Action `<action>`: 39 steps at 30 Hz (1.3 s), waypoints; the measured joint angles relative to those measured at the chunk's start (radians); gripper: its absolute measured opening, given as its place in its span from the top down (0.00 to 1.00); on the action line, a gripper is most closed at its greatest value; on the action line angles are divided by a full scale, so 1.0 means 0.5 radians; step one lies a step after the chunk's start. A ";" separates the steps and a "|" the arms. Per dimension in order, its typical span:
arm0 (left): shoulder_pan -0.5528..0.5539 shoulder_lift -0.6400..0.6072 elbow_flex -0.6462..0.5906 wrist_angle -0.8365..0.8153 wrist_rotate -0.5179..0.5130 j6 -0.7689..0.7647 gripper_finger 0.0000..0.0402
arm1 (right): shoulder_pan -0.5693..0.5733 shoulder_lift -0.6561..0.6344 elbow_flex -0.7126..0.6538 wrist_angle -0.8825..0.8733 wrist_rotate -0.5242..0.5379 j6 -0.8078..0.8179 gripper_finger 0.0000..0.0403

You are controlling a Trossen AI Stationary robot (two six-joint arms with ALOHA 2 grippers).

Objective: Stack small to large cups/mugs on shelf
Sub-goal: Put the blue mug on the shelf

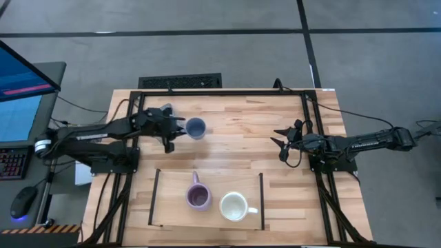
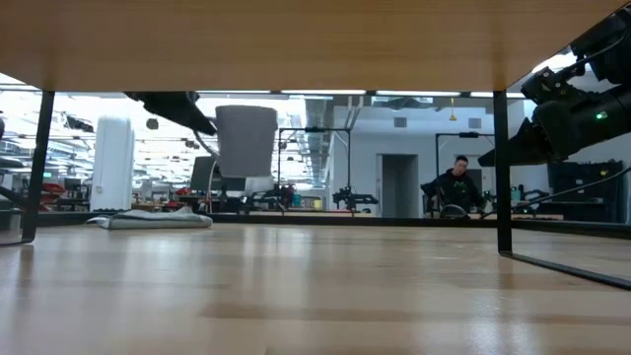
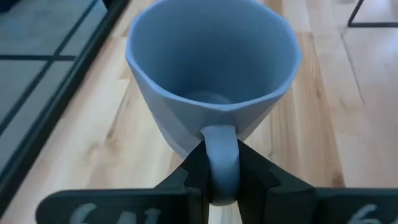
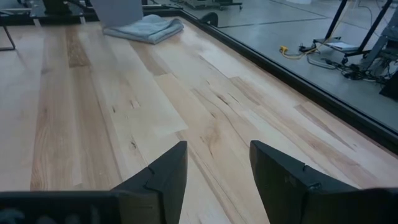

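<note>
The blue mug (image 1: 196, 128) is a pale, greyish blue inside and out, its handle the same shade, pinched by the black left gripper (image 3: 221, 180). On the light-wood shelf (image 1: 172, 210) with thin black end bars, the lilac mug (image 1: 198, 196) is purple throughout; just beside it the white mug (image 1: 234, 206) is cream. The table (image 1: 241, 131) is pale streaked wood, black-framed. The right gripper (image 4: 217, 168) is black.

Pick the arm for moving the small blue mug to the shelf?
Left. Its gripper already clamps the small blue ceramic mug by its handle; the right gripper sits open and empty at the table's right side.
</note>
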 joint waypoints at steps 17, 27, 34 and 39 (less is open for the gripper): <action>0.000 -0.637 0.153 -0.399 0.154 0.051 0.92 | 0.001 0.015 -0.001 -0.001 -0.002 -0.002 0.51; -0.007 -0.645 0.624 -1.012 0.330 0.155 0.92 | 0.001 0.014 0.000 -0.001 -0.007 -0.050 0.51; -0.008 -0.647 0.791 -1.292 0.640 0.309 0.92 | 0.001 0.014 -0.001 -0.001 -0.007 -0.050 0.51; -0.005 -0.643 0.837 -1.449 0.876 0.438 0.92 | 0.001 0.014 0.000 -0.001 -0.006 -0.050 0.51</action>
